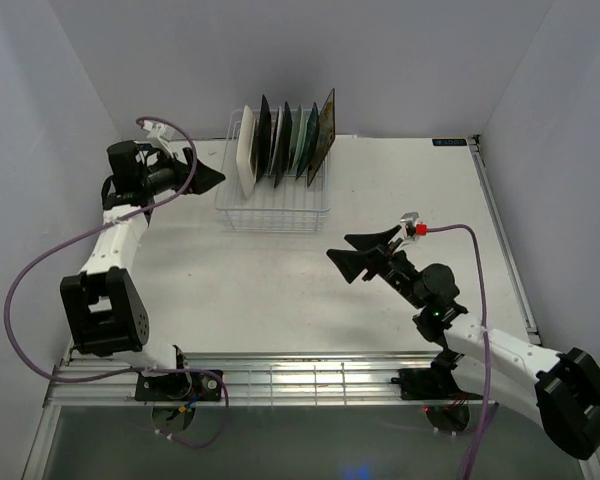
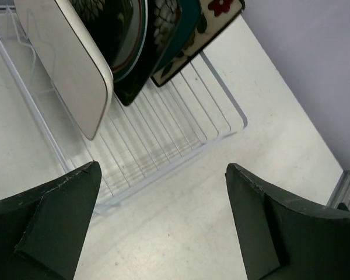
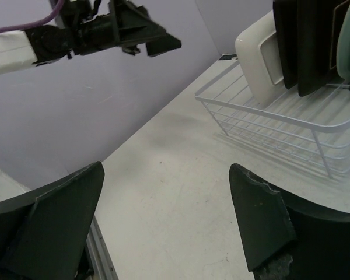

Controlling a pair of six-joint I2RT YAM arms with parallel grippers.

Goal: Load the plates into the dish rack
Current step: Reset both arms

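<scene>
The white wire dish rack stands at the back middle of the table. Several plates stand upright in its far half, a white rectangular one at the left end and dark floral ones beside it. My left gripper hovers just left of the rack, open, with nothing between its fingers. My right gripper is open and empty over the table in front of the rack, to its right, and sees the rack and a cream plate.
Walls close in the table on the left, back and right. A metal rail runs along the near edge by the arm bases. Purple cables loop off both arms. The near half of the rack holds no plates.
</scene>
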